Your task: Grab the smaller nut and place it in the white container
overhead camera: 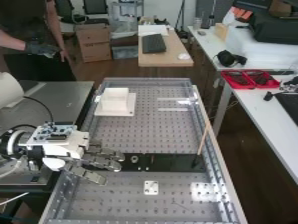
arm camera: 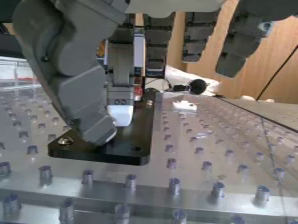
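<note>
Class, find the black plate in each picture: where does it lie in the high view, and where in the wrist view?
High view: just below the middle, the black plate runs across the metal bed from the fingertips rightwards.
Wrist view: the black plate lies on the studded bed, partly behind the hand's fingers.
Shared landmark: the hand.

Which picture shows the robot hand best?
The high view: it shows the robot hand from wrist to fingertips, stretched out over the bench. The wrist view shows the fingers big and close, but cut off at its edge.
</note>
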